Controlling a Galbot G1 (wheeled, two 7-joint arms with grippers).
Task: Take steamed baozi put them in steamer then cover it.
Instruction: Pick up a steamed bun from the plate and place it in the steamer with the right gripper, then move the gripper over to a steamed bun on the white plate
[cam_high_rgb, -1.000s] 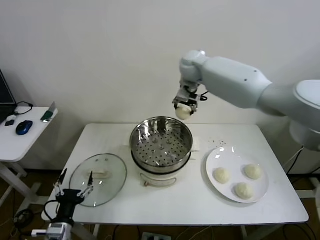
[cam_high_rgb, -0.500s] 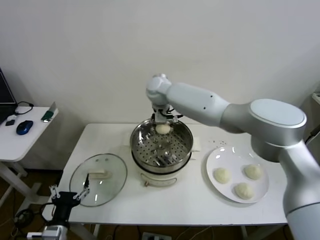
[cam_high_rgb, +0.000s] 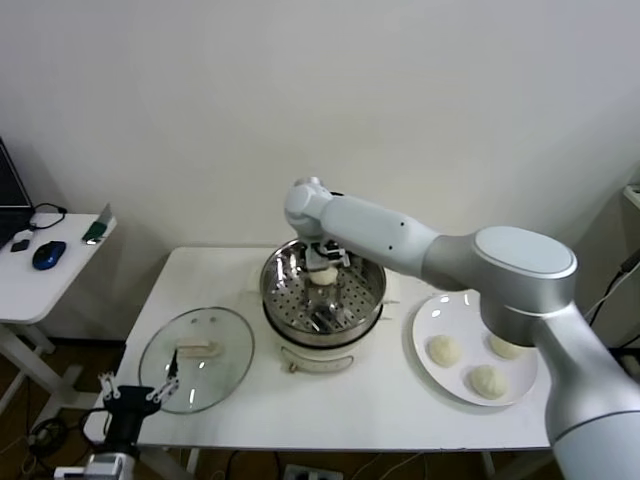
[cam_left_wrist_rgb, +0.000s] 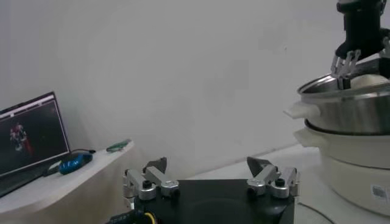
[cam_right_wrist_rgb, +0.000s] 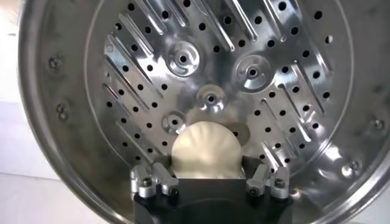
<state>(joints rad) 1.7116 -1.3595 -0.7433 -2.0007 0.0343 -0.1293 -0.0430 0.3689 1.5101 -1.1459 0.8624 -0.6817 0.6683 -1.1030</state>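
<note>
While the right gripper (cam_right_wrist_rgb: 208, 181) is hanging inside the steamer (cam_high_rgb: 322, 285) with jaws parted around the first baozi (cam_right_wrist_rgb: 206, 151), three baozi (cam_high_rgb: 443, 350) are waiting on the plate (cam_high_rgb: 445, 308) at its right side, nearer this arm.

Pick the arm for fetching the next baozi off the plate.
Right. Its gripper is in the steamer, beside the plate; the left gripper sits by the cover.
</note>
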